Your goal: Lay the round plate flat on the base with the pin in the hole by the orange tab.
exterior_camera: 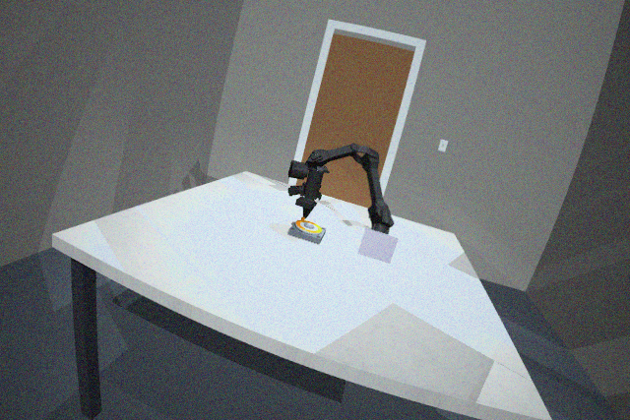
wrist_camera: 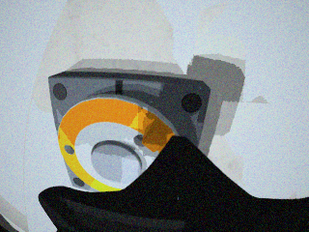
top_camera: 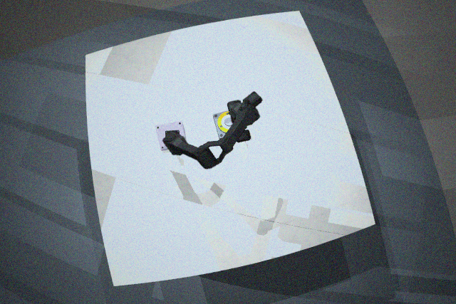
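Over the base [wrist_camera: 193,100]: shut, empty gripper [wrist_camera: 173,149] nudging plate [wrist_camera: 97,119].
Next, probably: turn orange tab [wrist_camera: 156,134] until hole meets pin.

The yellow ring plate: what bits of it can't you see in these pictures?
- Wrist view: the shut claw hides the plate lower right edge; pin not visible.
- Top view: the arm covers the plate's right half.
- Exterior view: plate holes too small to see.

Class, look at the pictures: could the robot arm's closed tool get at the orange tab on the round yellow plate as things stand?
Probably yes. The shut black tool points down right at the orange tab of the round yellow plate on the grey square base, and nothing stands between them.
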### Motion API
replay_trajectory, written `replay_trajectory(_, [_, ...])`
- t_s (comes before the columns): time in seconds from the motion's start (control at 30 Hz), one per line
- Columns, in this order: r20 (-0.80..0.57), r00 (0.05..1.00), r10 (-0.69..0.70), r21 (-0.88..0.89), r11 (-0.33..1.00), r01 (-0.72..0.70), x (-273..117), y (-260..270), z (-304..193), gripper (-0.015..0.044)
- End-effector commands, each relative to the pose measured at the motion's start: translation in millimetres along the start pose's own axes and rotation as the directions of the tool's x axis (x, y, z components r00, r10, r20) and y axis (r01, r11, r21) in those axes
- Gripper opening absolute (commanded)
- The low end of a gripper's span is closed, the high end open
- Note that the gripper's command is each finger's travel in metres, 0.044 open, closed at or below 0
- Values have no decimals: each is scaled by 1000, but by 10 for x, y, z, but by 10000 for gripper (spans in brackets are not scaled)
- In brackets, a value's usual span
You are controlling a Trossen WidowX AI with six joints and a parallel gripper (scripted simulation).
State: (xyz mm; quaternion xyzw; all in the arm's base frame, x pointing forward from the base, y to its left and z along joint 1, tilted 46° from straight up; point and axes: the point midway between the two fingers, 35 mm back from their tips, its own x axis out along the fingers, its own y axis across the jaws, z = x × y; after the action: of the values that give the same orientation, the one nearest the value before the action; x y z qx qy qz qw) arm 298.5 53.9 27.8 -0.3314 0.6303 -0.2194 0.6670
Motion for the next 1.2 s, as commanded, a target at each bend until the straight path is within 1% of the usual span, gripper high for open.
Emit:
replay_trajectory(0.0, [1, 1000, 2, 4, 1000, -2, -8, 47, 49, 0])
replay_trajectory(1.17, [2, 1000, 3, 4, 1000, -3, -3, 321, 190, 0])
